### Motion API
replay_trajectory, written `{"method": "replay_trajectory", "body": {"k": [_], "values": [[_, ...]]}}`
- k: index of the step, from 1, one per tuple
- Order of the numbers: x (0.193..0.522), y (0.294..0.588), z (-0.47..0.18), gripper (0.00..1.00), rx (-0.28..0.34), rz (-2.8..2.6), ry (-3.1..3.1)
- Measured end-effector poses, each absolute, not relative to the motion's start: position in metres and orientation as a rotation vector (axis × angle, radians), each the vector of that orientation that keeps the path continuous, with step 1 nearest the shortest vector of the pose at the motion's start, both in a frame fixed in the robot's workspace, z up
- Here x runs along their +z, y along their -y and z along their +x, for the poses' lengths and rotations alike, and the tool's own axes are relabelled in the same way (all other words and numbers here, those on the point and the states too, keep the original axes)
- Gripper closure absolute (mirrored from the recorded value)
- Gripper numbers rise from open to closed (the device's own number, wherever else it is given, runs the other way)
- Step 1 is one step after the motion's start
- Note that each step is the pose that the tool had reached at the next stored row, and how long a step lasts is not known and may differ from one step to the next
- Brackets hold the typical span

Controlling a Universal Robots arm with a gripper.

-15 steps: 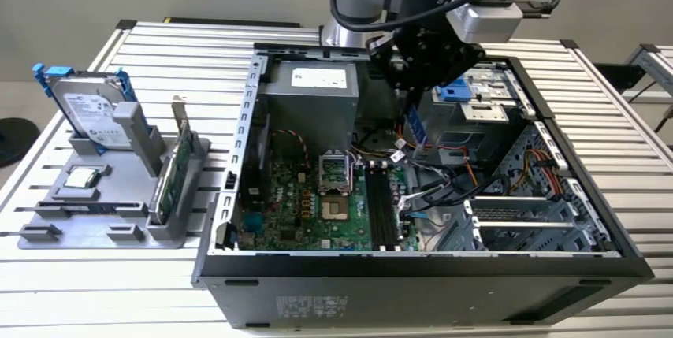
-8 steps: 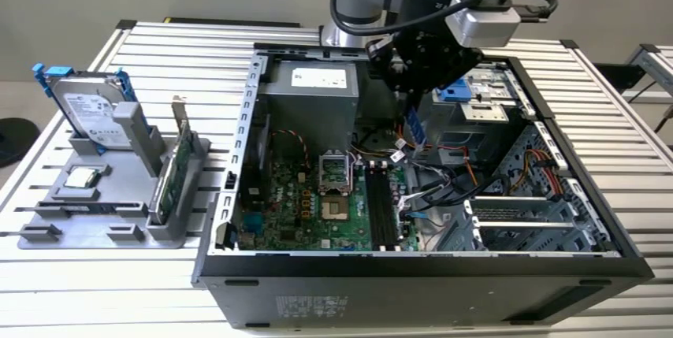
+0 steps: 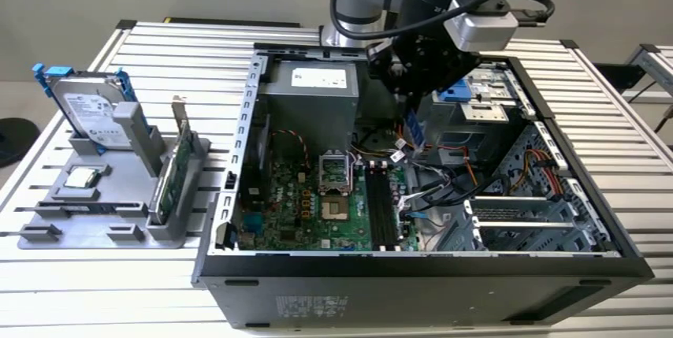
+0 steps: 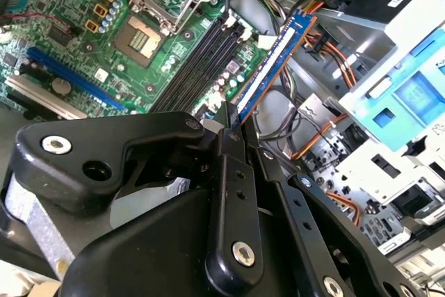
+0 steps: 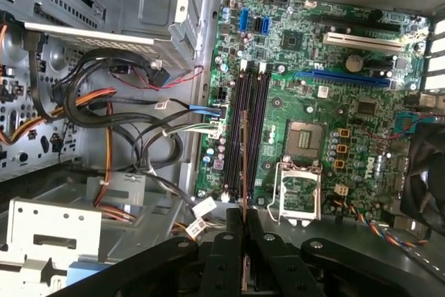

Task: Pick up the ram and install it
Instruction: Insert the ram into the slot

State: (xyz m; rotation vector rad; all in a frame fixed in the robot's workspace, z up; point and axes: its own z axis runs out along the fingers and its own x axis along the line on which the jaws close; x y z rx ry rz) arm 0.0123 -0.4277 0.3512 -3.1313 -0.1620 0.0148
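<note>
Slatted aluminium counter (image 3: 610, 141) carries an open computer case (image 3: 421, 275) lying on its side, motherboard (image 3: 315, 212) facing up. At the exterior view's left, a grey holder (image 3: 94, 220) stands on the counter with a silver hard drive (image 3: 90, 109) on blue rails upright in it, a green expansion card (image 3: 173, 172) on edge beside that, and a small square chip (image 3: 82, 180) lying flat.

Robot arm (image 3: 442, 7) reaches down into the case from above, near the drive cage. Gripper (image 5: 243, 241) has its fingers (image 5: 226, 248) closed tight on the ram (image 5: 244, 165), pinching one end of the stick so the rest sticks out beyond the fingertips. In the second wrist view the ram (image 4: 268, 67) reads as a blue-edged board with a white label strip, held in the air and clear of the board below. In the first wrist view it is seen edge-on, a thin line running roughly parallel to the black memory slots (image 5: 249, 123) and lined up over them. Cannot tell how high above the slots it sits. In the exterior view the ram (image 3: 412, 129) hangs below the gripper, over the cables (image 3: 421, 172) just beside the slots.

Slots look unfilled. CPU socket (image 5: 306, 133) sits open beside them, its metal latch frame (image 5: 299, 193) flipped up. Bundles of orange, black and white cables (image 5: 125, 123) lie beside the motherboard in the first wrist view. Blue drive bracket (image 4: 417, 95) near the ram's far end in the second wrist view.
</note>
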Motion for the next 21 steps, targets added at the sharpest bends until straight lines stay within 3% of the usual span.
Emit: {"method": "replay_trajectory", "body": {"k": [21], "values": [[0.3432,0.4277,0.0157,1.0,0.015,-3.132,0.162]]}}
